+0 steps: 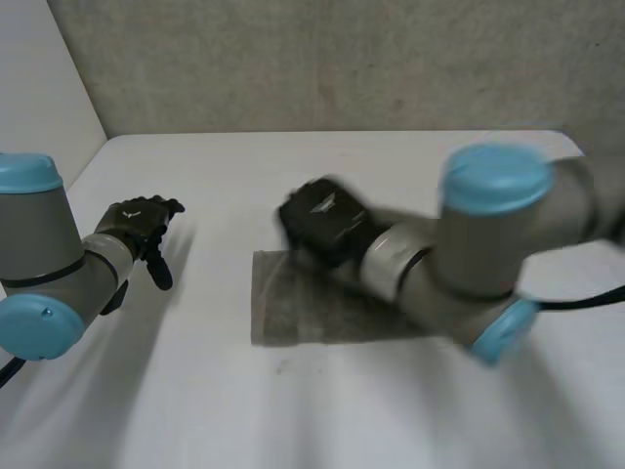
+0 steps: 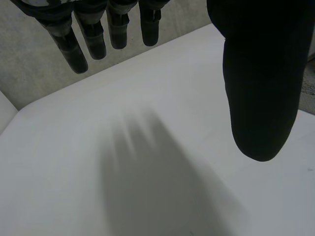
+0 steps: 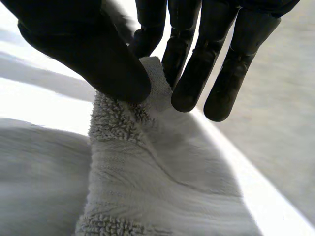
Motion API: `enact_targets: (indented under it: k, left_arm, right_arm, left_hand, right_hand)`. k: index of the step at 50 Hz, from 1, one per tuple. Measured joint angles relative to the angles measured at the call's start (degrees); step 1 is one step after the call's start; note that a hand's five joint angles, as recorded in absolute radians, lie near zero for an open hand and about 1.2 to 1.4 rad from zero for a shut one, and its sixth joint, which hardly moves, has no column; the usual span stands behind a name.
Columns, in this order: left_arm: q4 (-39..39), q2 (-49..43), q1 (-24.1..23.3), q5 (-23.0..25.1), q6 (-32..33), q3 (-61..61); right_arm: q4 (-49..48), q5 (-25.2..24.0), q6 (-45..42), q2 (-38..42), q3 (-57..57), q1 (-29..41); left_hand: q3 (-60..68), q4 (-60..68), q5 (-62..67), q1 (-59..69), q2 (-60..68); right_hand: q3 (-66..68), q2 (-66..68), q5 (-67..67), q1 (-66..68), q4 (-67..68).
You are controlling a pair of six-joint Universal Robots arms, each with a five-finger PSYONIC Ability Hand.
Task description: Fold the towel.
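Note:
A grey towel point(image 1: 312, 311) lies flat on the white table point(image 1: 225, 176) in the middle of the head view. My right hand point(image 1: 322, 223) carries its lifted end across it. In the right wrist view the towel's point(image 3: 147, 177) corner is pinched between my thumb point(image 3: 98, 59) and fingers point(image 3: 189, 73) and lifted off the table. My left hand point(image 1: 137, 227) hovers over bare table well left of the towel. Its fingers point(image 2: 93, 34) are straight and apart from the thumb, with nothing between them.
A grey wall point(image 1: 322, 59) runs behind the table's far edge. A white side panel point(image 1: 39, 78) stands at the far left. My right arm point(image 1: 469, 254) stretches over the towel's right part.

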Motion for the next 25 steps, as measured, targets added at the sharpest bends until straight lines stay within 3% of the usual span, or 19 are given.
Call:
enact_targets:
  k: [8,10,12,13,14,15,16,25]
  left_arm:
    - [0.00,0.00,0.11,0.14,-0.12,-0.48]
    - [0.00,0.00,0.07,0.16,-0.12,-0.56]
    - [0.02,0.02,0.00,0.17,-0.12,-0.61]
    - [0.02,0.03,-0.02,0.17,-0.12,-0.61]
    - [0.04,0.05,-0.07,0.17,-0.11,-0.60]
    - [0.04,0.05,-0.07,0.17,-0.11,-0.60]
    - [0.06,0.09,-0.13,0.19,-0.11,-0.54]
    - [0.27,0.56,-1.94,0.20,-0.10,0.60]
  right_arm:
    - [0.66,0.32,-0.40,5.96,-0.50,6.04]
    - [1.62,0.49,-0.50,6.61,-0.66,6.14]
    - [3.12,0.64,-0.51,6.60,-0.75,5.87]
    - [3.80,0.69,-0.49,6.35,-0.75,5.65]
    - [4.81,0.72,-0.43,5.71,-0.63,5.08]
    - [4.81,0.72,-0.43,5.71,-0.63,5.08]
    - [6.14,0.78,-0.21,4.09,-0.07,3.66]
    - [7.20,0.61,3.53,-8.14,10.86,-8.88]
  left_hand:
    - [0.00,0.00,0.00,0.00,0.00]
    - [0.00,0.00,0.00,0.00,0.00]
    - [0.00,0.00,0.00,0.00,0.00]
    - [0.00,0.00,0.00,0.00,0.00]
    - [0.00,0.00,0.00,0.00,0.00]
    - [0.00,0.00,0.00,0.00,0.00]
    - [0.00,0.00,0.00,0.00,0.00]
    - [0.00,0.00,0.00,0.00,0.00]
  right_hand:
    - [-0.01,-0.01,0.00,-0.08,-0.04]
    - [-7.89,-7.84,-6.03,-8.19,-8.10]
    - [-28.73,-29.01,-25.09,-30.21,-27.48]
    - [-31.51,-31.77,-27.65,-33.00,-31.67]
    - [-45.53,-45.85,-40.77,-47.26,-44.16]
    - [-45.53,-45.85,-40.77,-47.26,-44.16]
    - [-54.66,-54.99,-53.31,-62.47,-54.62]
    - [-59.88,-59.69,-58.00,-69.06,-59.66]
